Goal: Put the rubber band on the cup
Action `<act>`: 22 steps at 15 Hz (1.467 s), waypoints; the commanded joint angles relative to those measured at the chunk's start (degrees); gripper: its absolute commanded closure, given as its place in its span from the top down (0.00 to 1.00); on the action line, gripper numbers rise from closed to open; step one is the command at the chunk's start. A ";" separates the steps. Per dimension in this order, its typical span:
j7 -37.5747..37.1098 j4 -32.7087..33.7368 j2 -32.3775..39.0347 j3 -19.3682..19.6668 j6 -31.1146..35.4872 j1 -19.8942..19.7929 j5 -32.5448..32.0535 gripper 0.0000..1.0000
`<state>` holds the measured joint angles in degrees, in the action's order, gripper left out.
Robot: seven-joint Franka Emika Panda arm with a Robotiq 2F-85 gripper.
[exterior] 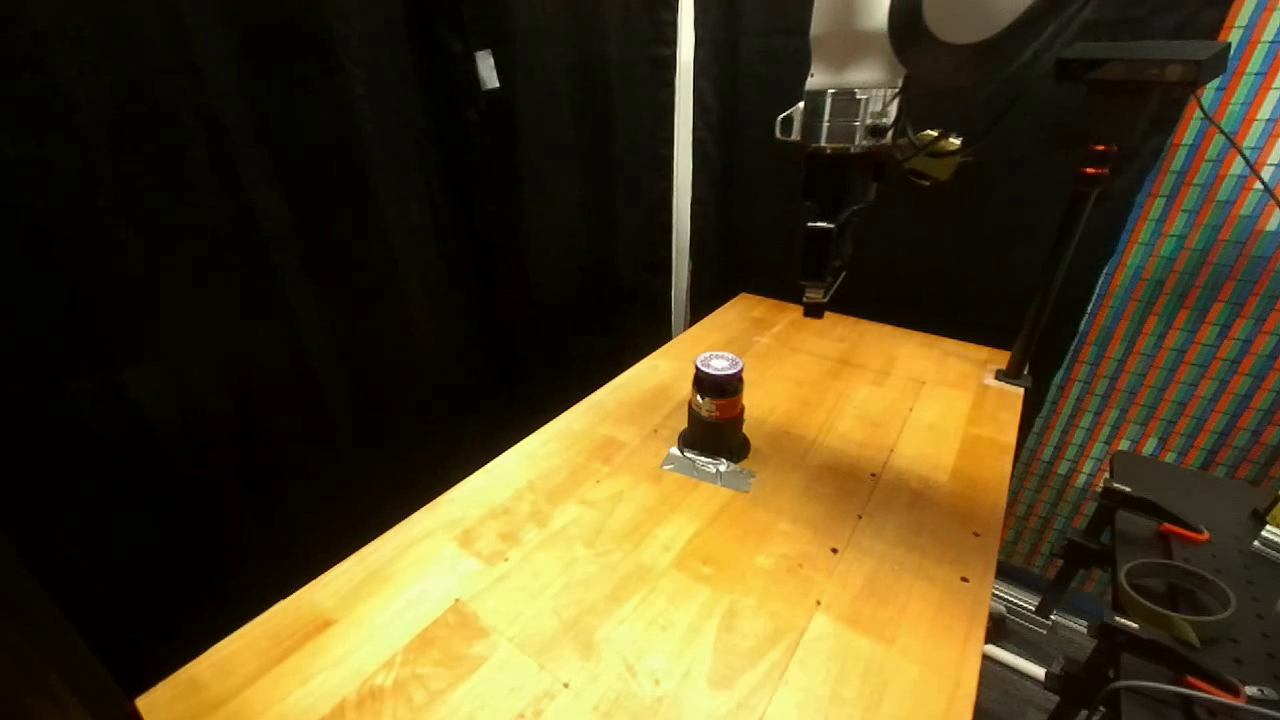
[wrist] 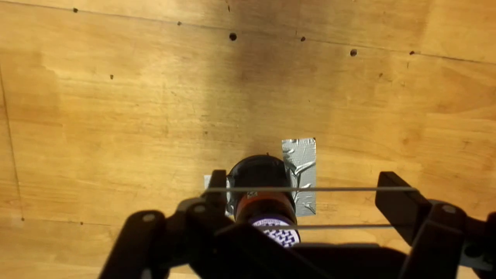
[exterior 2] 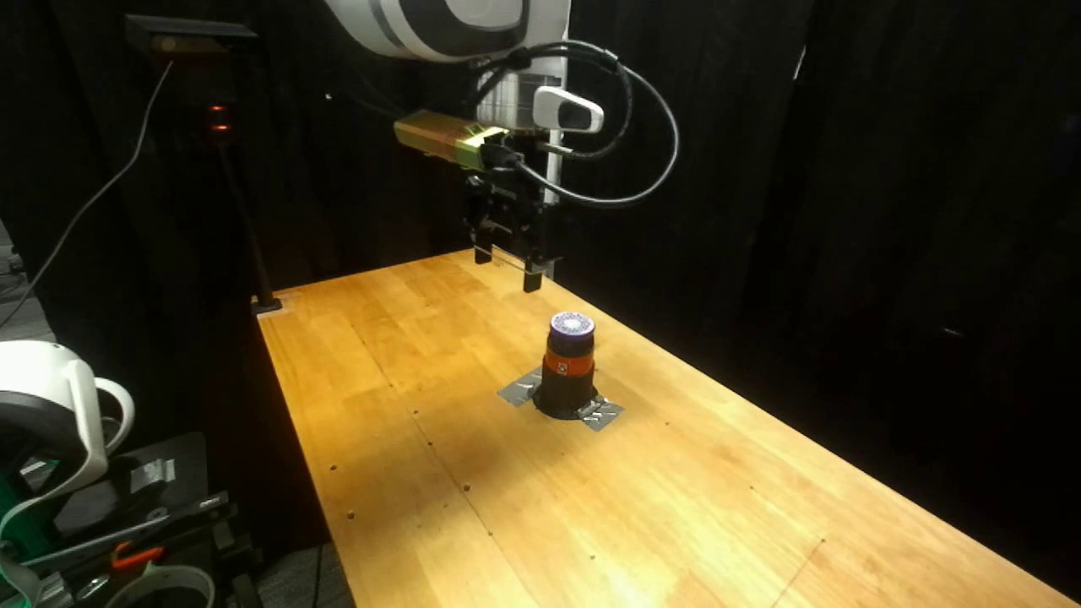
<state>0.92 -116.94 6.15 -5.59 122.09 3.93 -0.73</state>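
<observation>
The cup [exterior: 719,406] is a small dark cylinder with an orange-red band and a white-and-purple patterned top. It stands upright in a black base on the wooden table, and shows in both exterior views [exterior 2: 569,364]. In the wrist view the cup [wrist: 267,205] lies behind the left finger, which hides part of it. My gripper [exterior 2: 507,268] is open, pointing down, above the table and apart from the cup, towards the table's far end. The rubber band [wrist: 341,189] is stretched around both fingers [wrist: 304,193], its two strands running straight across the gap.
Grey tape strips [exterior 2: 601,414] fix the black base [exterior 2: 564,399] to the wooden table [exterior: 620,580]. A dark post [exterior: 1050,270] with a box on top stands at the table's far corner. Black curtains hang around the table. A side cart [exterior: 1190,500] holds a tape roll [exterior: 1130,590].
</observation>
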 commanded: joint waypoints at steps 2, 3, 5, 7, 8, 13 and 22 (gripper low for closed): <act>2.26 15.89 14.16 0.03 -2.12 0.25 1.62 1.00; 2.87 18.78 16.85 -0.13 -2.62 0.18 1.91 1.00; 3.28 25.17 22.45 -0.39 -4.97 0.28 2.21 1.00; 3.58 31.09 27.33 -0.53 -7.57 0.31 2.63 1.00; 3.55 33.99 29.69 -0.47 -9.05 0.33 2.66 1.00; 2.10 46.32 38.57 0.40 -15.17 1.20 1.35 1.00; 1.86 57.32 45.45 1.16 -25.57 1.89 0.52 1.00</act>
<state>3.19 -64.94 49.03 -5.30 100.32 4.66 0.38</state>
